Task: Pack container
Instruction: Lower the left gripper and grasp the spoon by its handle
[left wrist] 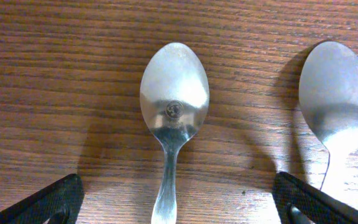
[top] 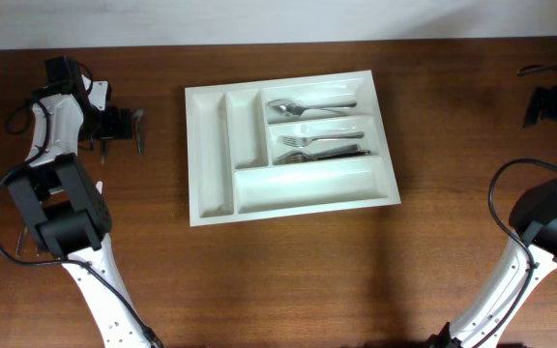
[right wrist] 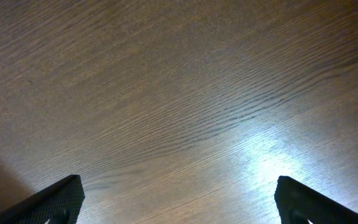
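The white tray (top: 312,184) lies at the middle of the table (top: 288,280). Its upper right slots hold cutlery (top: 317,128), though the pieces are too small to count. Well left of the tray, the left gripper (top: 122,126) hangs with jaws spread wide and grips nothing, above a spoon (left wrist: 174,106) whose handle runs off the bottom of the wrist view. A second spoon (left wrist: 339,93) just beside it is cut by the frame edge. Far right of the tray, the right gripper (right wrist: 176,202) is likewise wide apart over wood, and from overhead it is half lost at the edge.
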Robot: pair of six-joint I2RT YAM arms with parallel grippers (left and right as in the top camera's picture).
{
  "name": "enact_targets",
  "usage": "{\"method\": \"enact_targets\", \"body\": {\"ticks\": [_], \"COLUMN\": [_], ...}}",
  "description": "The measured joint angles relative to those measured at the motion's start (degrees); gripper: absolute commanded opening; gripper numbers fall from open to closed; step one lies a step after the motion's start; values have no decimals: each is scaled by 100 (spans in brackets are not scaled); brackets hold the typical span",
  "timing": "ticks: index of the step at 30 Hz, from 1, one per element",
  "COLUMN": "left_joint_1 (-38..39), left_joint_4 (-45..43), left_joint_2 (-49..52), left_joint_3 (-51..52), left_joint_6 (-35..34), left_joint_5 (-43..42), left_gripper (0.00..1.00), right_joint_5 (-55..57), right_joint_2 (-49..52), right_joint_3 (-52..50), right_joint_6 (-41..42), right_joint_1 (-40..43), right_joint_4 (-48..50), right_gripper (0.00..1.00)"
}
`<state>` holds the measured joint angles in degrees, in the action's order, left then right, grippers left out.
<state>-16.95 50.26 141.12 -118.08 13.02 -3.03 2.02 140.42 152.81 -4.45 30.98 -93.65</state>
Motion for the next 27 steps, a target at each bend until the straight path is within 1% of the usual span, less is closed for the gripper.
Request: {"method": "enact_targets", "body": {"ticks": [4, 5, 6, 7, 9, 10, 14, 17, 19, 23, 24, 27], "left_joint_1": [0, 0, 0, 0, -2, -2, 0, 0, 0, 0, 0, 0], "left_joint_4": [-2, -2, -4, -9, -28, -44, -170, -223, -245, -289, -293, -297], "left_joint_2": [0, 0, 0, 0, 2, 2, 15, 24, 31, 33, 33, 35], "left_joint_3": [0, 0, 0, 0, -2, -2, 0, -2, -2, -2, -2, 0], "left_joint_6": [-17, -17, -46, -57, -72, -70, -61, -68, -33, -35, -37, -39], "left_joint_5": [0, 0, 4, 4, 13, 11, 0, -11, -24, -24, -24, -22], "left_gripper": [100, 93, 89, 80, 72, 70, 69, 55, 53, 44, 44, 35], "right_joint_5": [0, 0, 0, 0, 0, 0, 0, 0, 0, 0, 0, 0], "right_joint_2": [0, 0, 0, 0, 0, 0, 0, 0, 0, 0, 0, 0], "right_joint_3": [0, 0, 0, 0, 0, 0, 0, 0, 0, 0, 0, 0], "right_joint_6": [-2, -2, -2, -2, -2, 2, 0, -2, -2, -2, 0, 0], "right_joint_1": [0, 0, 0, 0, 0, 0, 0, 0, 0, 0, 0, 0], "right_joint_4": [0, 0, 0, 0, 0, 0, 0, 0, 0, 0, 0, 0], "right_gripper": [99, 99, 99, 99, 99, 99, 99, 99, 99, 99, 99, 99]}}
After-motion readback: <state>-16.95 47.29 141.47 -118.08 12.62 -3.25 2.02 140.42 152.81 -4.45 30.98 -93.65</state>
